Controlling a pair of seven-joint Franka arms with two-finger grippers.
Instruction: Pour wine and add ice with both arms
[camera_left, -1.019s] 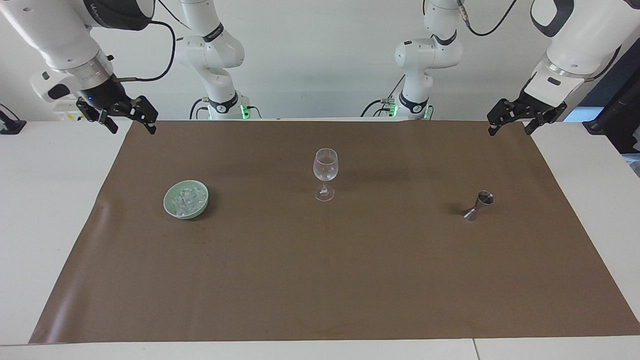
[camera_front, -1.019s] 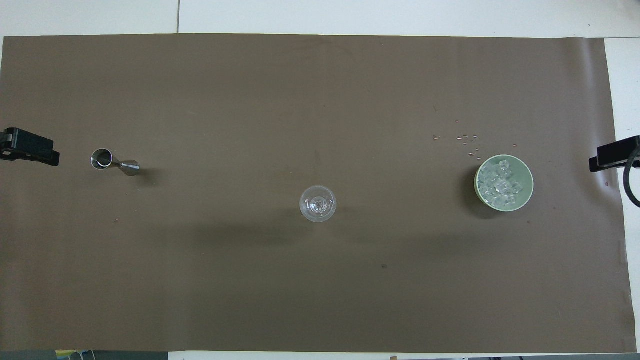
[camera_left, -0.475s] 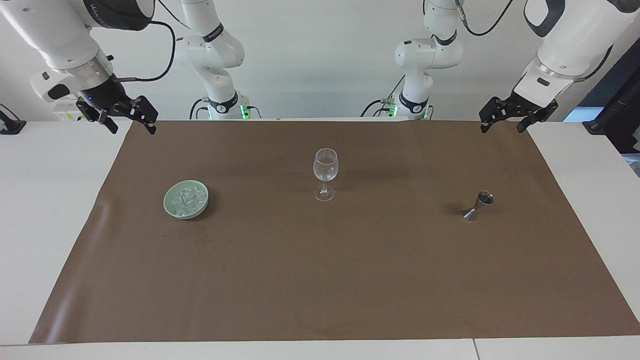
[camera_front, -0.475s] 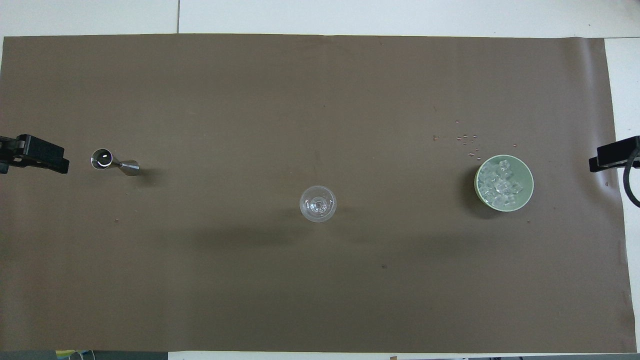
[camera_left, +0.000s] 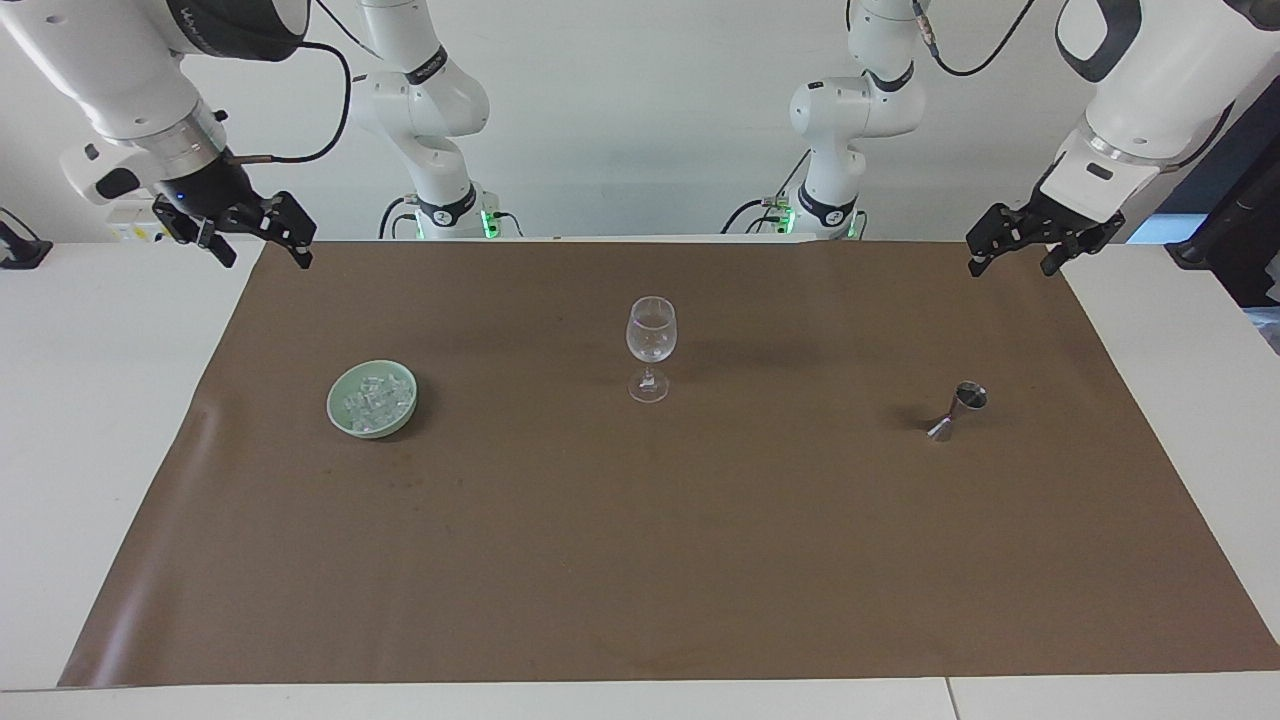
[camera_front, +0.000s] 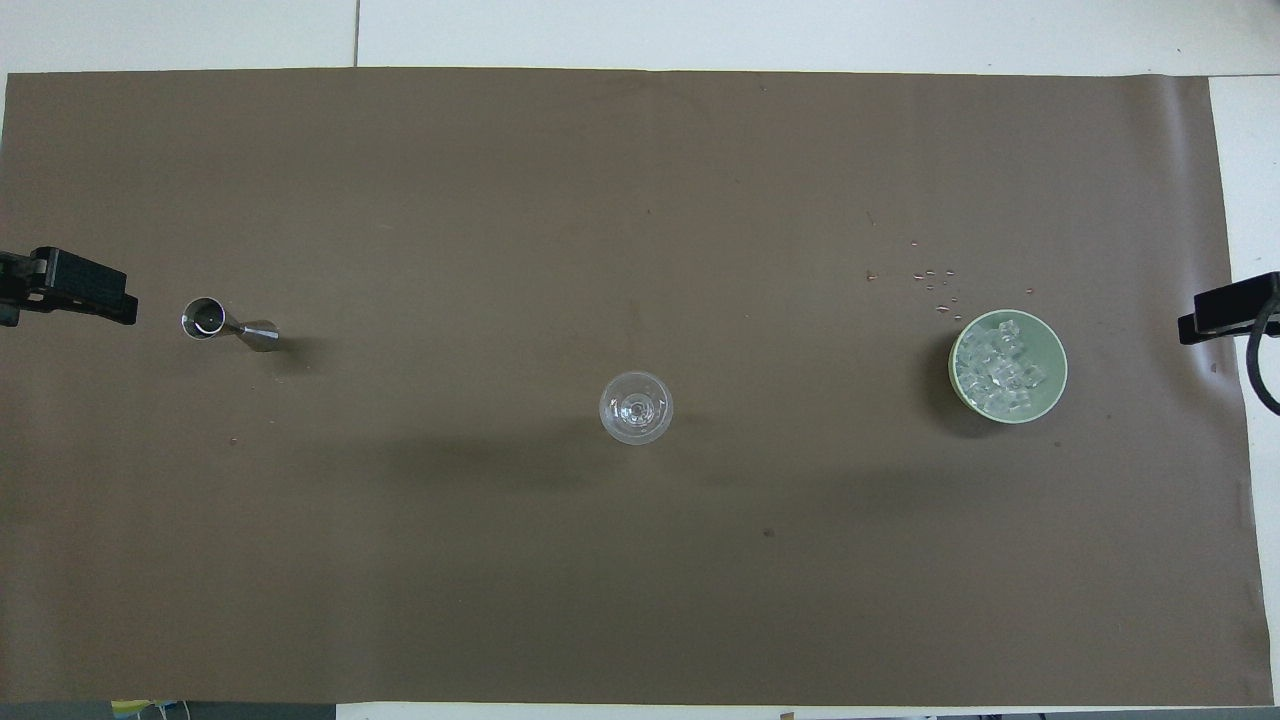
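Observation:
A clear stemmed glass (camera_left: 651, 345) stands upright mid-mat; it also shows in the overhead view (camera_front: 636, 407). A heap of ice (camera_left: 375, 398) (camera_front: 1000, 368) fills a pale green bowl (camera_left: 335, 405) (camera_front: 1058, 350) toward the right arm's end. A small metal jigger (camera_left: 958, 410) (camera_front: 228, 325) stands toward the left arm's end. My left gripper (camera_left: 1012, 268) (camera_front: 80, 290) is open and empty, up in the air over the mat's edge, apart from the jigger. My right gripper (camera_left: 266, 262) (camera_front: 1225, 315) is open and empty, raised over the mat's edge at the right arm's end, apart from the bowl.
A brown mat (camera_left: 640, 560) covers most of the white table (camera_left: 100, 400). Several tiny specks or drops (camera_front: 935, 280) lie on the mat just farther from the robots than the bowl.
My left gripper has shifted a little toward the jigger, then eased slightly back. The right arm and the objects have not moved.

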